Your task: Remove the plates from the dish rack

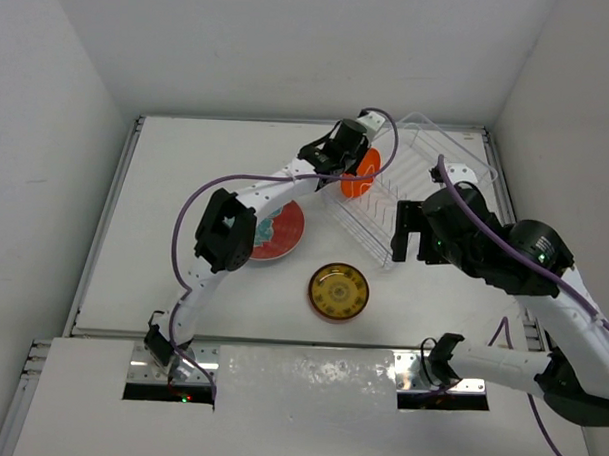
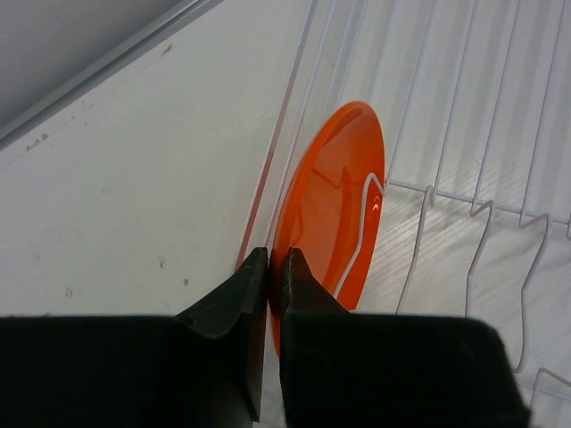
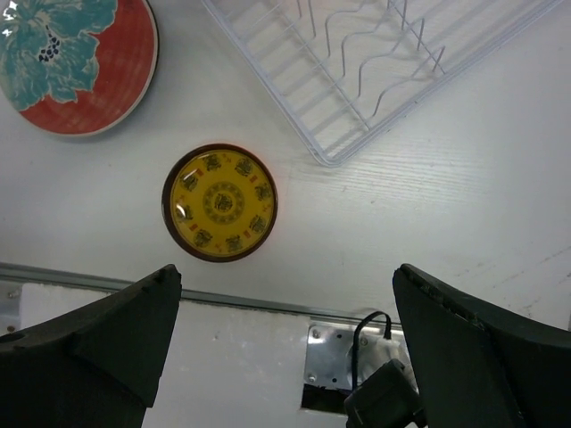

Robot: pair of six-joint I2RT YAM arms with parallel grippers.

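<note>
Table [image 1: 186,184], white and walled on three sides, lies beneath both pincers. The clear dish rack [image 1: 458,143], with rows of thin wire tines, sits straight ahead of the left pincer [image 2: 277,260] and stretches away to its right. From the right pincer [image 3: 287,272] the rack lies ahead and to the right, well apart from the fingers.

The red plate with the teal-and-white flower [image 3: 76,62] lies flat on the table ahead and to the left of the right pincer. It is behind the left pincer, partly covered by that arm in the top view.

The smaller yellow plate with the brown rim [image 3: 219,203] lies flat ahead of the right pincer, a little to the left. It is nearer to the pincer than the red plate and touches neither the red plate nor the rack.

The small orange plate [image 2: 335,214] stands on edge at the near side of the rack, with a wire tine curving across its face.

The left pincer is clamped on the orange plate's near rim, one finger on each face. The right pincer hangs above the table with its fingers wide apart, holding nothing.
</note>
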